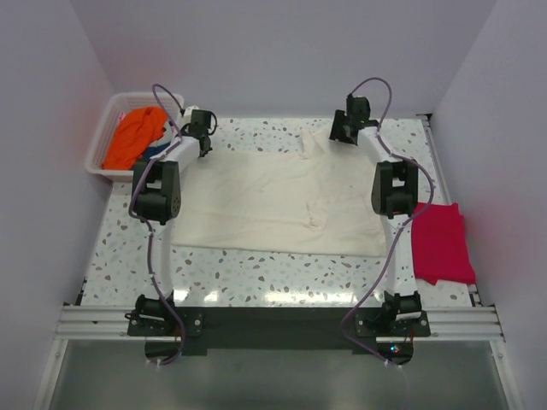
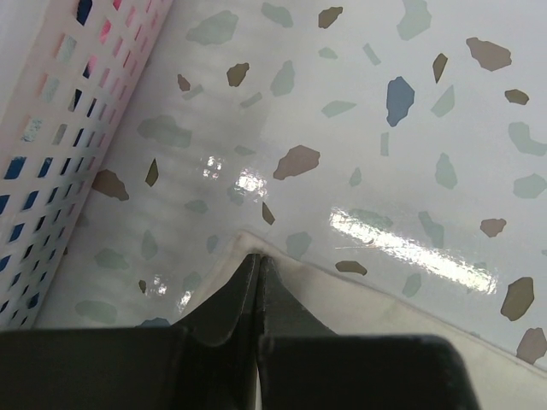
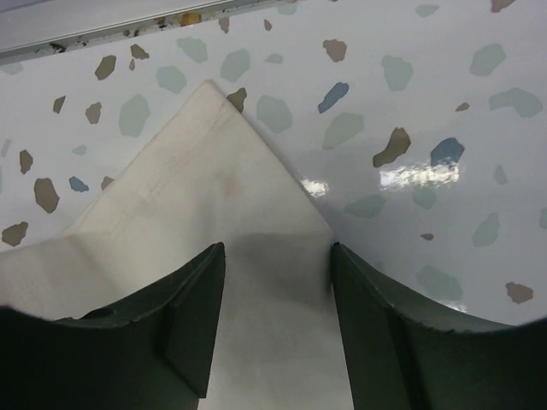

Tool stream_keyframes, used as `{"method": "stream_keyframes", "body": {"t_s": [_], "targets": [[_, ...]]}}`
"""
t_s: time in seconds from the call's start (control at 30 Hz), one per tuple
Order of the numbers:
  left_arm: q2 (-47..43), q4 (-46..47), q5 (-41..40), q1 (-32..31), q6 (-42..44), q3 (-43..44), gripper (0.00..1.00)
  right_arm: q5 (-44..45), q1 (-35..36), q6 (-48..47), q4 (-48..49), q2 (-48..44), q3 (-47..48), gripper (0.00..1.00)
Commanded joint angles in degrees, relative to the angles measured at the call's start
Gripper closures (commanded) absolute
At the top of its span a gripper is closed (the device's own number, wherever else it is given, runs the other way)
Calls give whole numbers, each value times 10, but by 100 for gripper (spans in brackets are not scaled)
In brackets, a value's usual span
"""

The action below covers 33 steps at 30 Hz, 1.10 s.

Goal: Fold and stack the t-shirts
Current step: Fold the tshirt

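Note:
A large cream-white t-shirt lies spread flat across the middle of the table. My left gripper is at its far left corner. In the left wrist view that gripper is shut, with the cream corner pinched and puckered at its tips. My right gripper is at the shirt's far right part. In the right wrist view it stands open, one finger on each side of a pointed cream corner that lies flat. A folded crimson-red t-shirt lies at the right edge.
A white slatted basket stands at the far left with an orange t-shirt and a bit of blue cloth in it. Its wall is close to the left gripper's left side. A metal rail runs along the table's far edge.

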Motion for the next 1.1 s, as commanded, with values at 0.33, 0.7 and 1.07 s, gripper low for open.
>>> {"method": "stream_keyframes", "body": {"t_s": [0.33,0.7,1.07], "targets": [[-55,29,14,5,-13,-11,100,49,16,17,-37,-8,3,87],[-86,47,12,13,-18,-28,100,39,1,44,74,-129,-106,100],[12,-65,-1,17,-47,78,46,-11,-6,73,117,-171,-180,100]]}}
